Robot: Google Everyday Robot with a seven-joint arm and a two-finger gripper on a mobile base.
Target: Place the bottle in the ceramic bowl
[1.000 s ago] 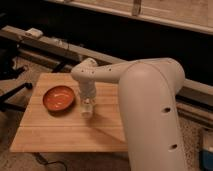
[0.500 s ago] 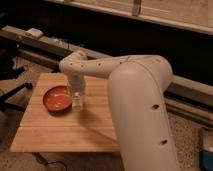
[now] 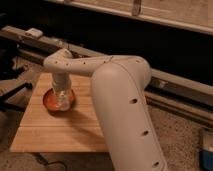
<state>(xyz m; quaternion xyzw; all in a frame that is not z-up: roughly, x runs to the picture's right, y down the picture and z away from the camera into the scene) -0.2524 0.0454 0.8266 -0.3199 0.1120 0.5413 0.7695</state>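
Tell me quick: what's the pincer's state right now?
Pincer: closed on the bottle, right over the ceramic bowl.

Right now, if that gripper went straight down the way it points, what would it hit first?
The gripper points down over the orange bowl, holding the bottle. Most likely the bottle's lower end would meet the bowl's inside first, though how far apart they are is unclear.
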